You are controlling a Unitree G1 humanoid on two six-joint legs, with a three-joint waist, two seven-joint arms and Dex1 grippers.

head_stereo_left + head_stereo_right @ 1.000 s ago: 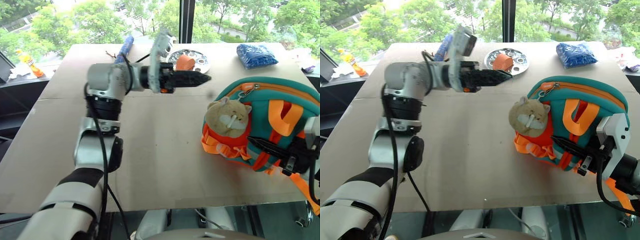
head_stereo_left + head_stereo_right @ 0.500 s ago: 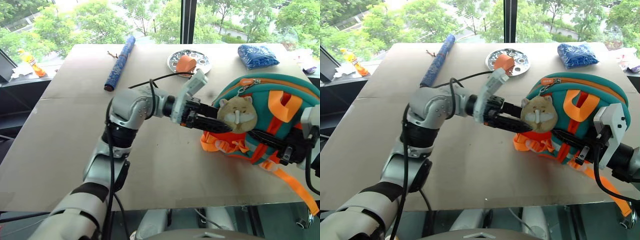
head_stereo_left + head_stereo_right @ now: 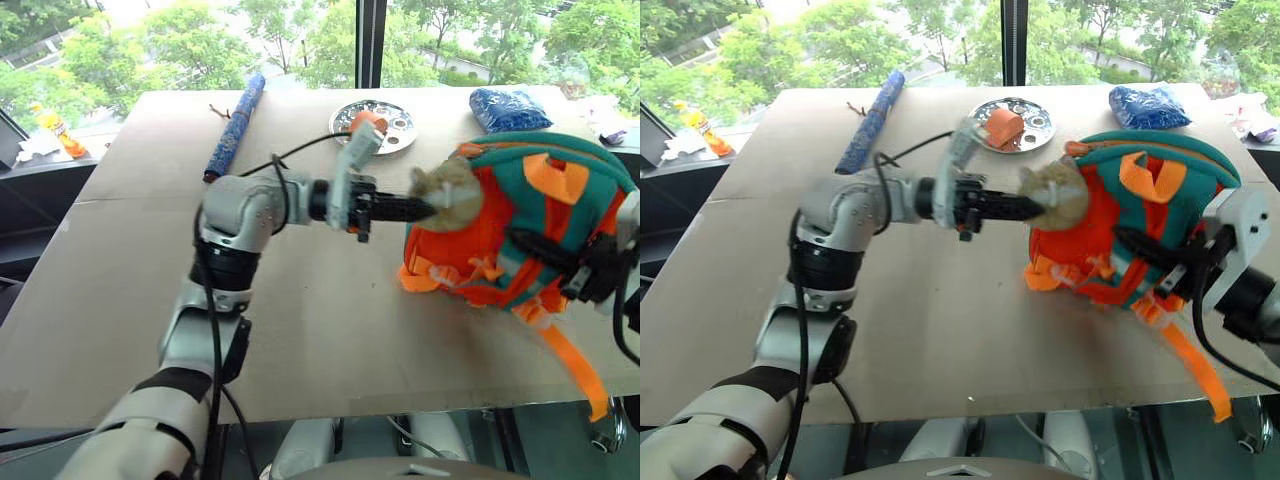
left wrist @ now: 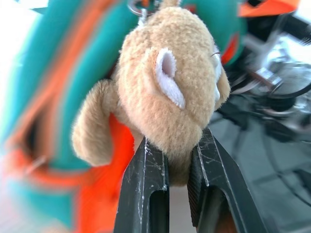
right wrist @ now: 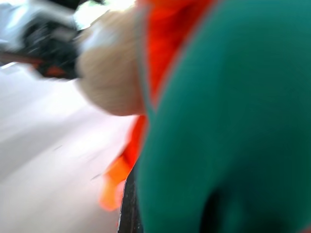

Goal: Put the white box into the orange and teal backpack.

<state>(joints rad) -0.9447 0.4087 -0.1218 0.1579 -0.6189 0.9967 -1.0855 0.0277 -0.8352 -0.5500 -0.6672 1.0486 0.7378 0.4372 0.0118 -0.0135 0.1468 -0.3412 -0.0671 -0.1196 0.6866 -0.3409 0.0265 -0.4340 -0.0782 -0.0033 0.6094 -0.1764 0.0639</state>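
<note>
A: What is held at this moment, and by which gripper?

B: The left gripper (image 4: pixel 177 160) is closed on the tan plush animal (image 4: pixel 167 90) that hangs on the orange and teal backpack (image 3: pixel 520 225). In the left wrist view the plush is pinched between the two black fingers. The right gripper (image 3: pixel 540 250) is closed narrow on the front of the backpack, among the orange straps, at the right side of the frame.

A: How should this step be done well?

B: It is judged that the backpack is being steadied by the right gripper while the left gripper pulls the plush away from it. The plush is soft and only tied on, so a strong pull is better avoided; the load should be carried by the right gripper. The bag should be kept on the bench (image 3: pixel 300 310) and not dragged toward the edge.

A: And where is the white box?

B: It cannot be told; no white box is made out on the bench. Only a round metal plate (image 3: pixel 385 120) with an orange object on it, a blue pouch (image 3: pixel 510 108) and a blue roll (image 3: pixel 232 128) lie at the upper part of the frame.
</note>
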